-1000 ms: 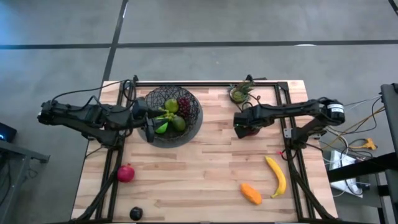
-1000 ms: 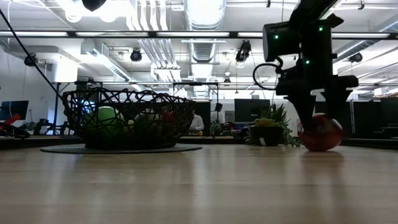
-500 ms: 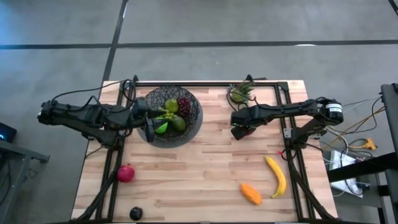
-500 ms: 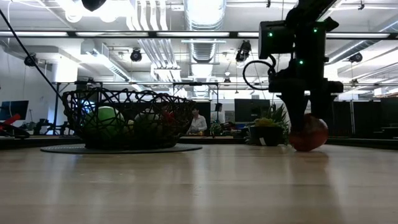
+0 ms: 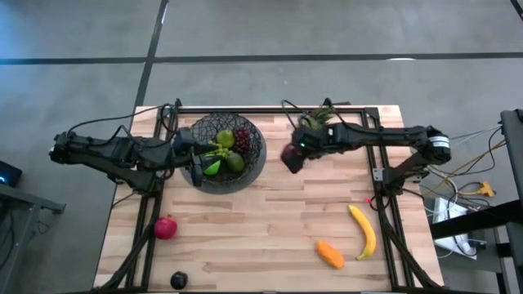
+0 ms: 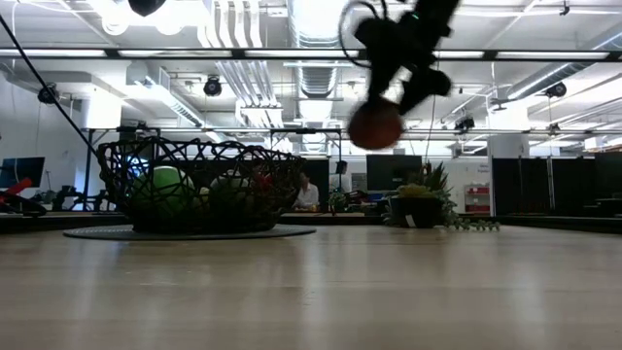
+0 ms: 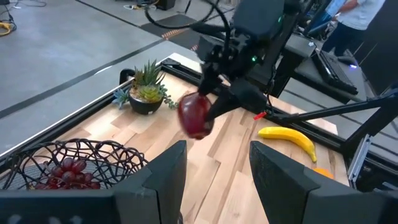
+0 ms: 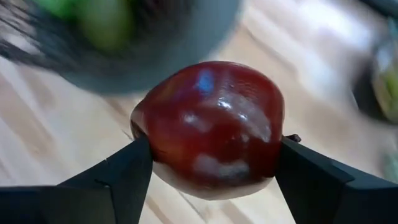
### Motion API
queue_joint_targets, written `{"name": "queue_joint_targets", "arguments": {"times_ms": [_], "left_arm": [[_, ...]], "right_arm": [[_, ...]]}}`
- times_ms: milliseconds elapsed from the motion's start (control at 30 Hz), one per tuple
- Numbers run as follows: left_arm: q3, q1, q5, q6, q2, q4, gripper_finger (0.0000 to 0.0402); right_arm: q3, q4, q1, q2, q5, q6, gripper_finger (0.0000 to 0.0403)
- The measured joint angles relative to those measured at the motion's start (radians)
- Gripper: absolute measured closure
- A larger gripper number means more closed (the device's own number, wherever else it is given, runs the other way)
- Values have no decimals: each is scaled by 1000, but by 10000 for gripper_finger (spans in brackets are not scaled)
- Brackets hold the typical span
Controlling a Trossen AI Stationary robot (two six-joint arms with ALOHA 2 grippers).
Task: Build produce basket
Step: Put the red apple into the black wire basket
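The dark wire basket (image 5: 225, 151) (image 6: 199, 185) stands on a grey disc at the table's far left and holds green fruit and purple grapes (image 5: 243, 139). My right gripper (image 5: 294, 153) (image 6: 379, 112) is shut on a dark red apple (image 8: 211, 127) (image 7: 195, 114) in the air, right of the basket. My left gripper (image 5: 196, 170) (image 7: 214, 165) is open at the basket's near-left rim. A red fruit (image 5: 166, 227), a dark plum (image 5: 178, 280), an orange piece (image 5: 330, 253) and a banana (image 5: 364, 231) lie on the table. My right gripper pinches the red apple between its two fingers (image 8: 127, 171), which sit on opposite sides (image 8: 146, 134) of its round body. The fingers come from above, slanting toward the table's left. The apple is lifted clear and hangs below the fingers, well above the table.
A small spiky green plant in a dark pot (image 5: 315, 122) (image 6: 423, 204) stands at the far edge, just behind my right arm. Black rails (image 5: 270, 109) frame the wooden table. People and screens show in the room beyond.
My right gripper has risen from the table with the red apple and swung toward the table's left, toward the basket. The apple, resting on the wood a second ago, now hangs high in the air. My left arm has kept still.
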Motion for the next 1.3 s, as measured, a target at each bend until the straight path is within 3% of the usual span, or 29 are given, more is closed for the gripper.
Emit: {"name": "queue_joint_targets", "arguments": {"times_ms": [133, 400, 533, 700, 967, 1300], "left_arm": [[2, 0, 0, 1, -8, 36, 243], [30, 0, 0, 2, -55, 37, 243], [25, 0, 0, 1, -94, 35, 243], [21, 0, 0, 1, -127, 36, 243], [20, -1, -2, 7, -129, 27, 243], [18, 0, -9, 30, -116, 28, 243]], "right_arm": [[183, 36, 0, 106, 18, -96, 120], [594, 12, 0, 465, 41, -368, 120], [799, -95, 0, 653, 88, -464, 120], [1040, -306, 2, 846, 238, -517, 120], [968, -288, 4, 860, 261, -537, 103], [966, -258, 10, 854, 266, -597, 40]]}}
